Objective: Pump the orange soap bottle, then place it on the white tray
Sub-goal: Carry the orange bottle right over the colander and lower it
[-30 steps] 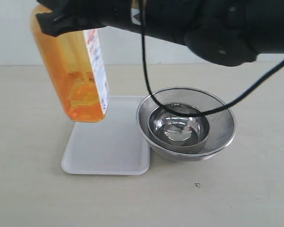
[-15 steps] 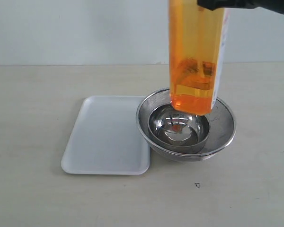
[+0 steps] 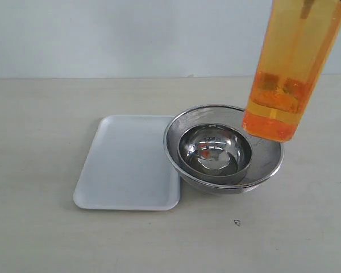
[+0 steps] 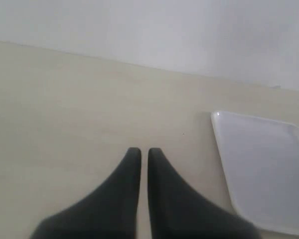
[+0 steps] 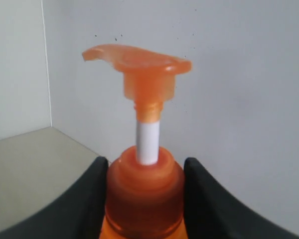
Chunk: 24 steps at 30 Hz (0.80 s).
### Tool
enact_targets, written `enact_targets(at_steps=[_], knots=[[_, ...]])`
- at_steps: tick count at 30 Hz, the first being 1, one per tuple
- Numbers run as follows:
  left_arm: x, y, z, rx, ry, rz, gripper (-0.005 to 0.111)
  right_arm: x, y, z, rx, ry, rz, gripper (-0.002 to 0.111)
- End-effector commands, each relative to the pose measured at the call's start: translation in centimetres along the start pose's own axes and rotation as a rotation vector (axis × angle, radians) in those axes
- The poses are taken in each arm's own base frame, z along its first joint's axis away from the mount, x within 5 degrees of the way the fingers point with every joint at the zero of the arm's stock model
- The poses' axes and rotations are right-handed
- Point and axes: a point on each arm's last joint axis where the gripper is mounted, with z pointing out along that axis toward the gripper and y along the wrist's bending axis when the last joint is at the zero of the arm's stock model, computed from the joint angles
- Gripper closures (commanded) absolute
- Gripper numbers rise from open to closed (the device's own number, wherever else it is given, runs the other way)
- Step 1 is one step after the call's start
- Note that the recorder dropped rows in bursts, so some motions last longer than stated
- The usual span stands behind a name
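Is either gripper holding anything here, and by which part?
The right gripper clamps the tall clear orange soap bottle at its neck, below the pump; left gripper holds nothing.

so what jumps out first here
The orange soap bottle hangs tilted in the air on the right, over the rim of the nested steel bowls. In the right wrist view, black fingers clamp its neck below the raised pump head. The white tray lies flat just left of the bowls.

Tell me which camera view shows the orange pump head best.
The right wrist view: the orange plastic pump head stands whole on its white stem. The exterior view shows only the clear orange bottle body, top cropped. The left wrist view shows none of it.
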Motion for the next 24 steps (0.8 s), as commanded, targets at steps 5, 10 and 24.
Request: enact_targets(at_steps=[5,10,24], knots=[[0.0,0.0,0.0,-0.002,-0.005,0.007,0.102,1.3,-2.3,-0.4,-0.029,-0.007,0.038,0.108],[0.0,0.0,0.0,-0.002,-0.005,0.007,0.102,2.9,-3.5,-0.3,-0.050,0.006,0.066,0.108],[0.0,0.0,0.0,-0.002,-0.005,0.007,0.102,2.9,-6.4,-3.0,0.061,-0.003,0.074,0.108]])
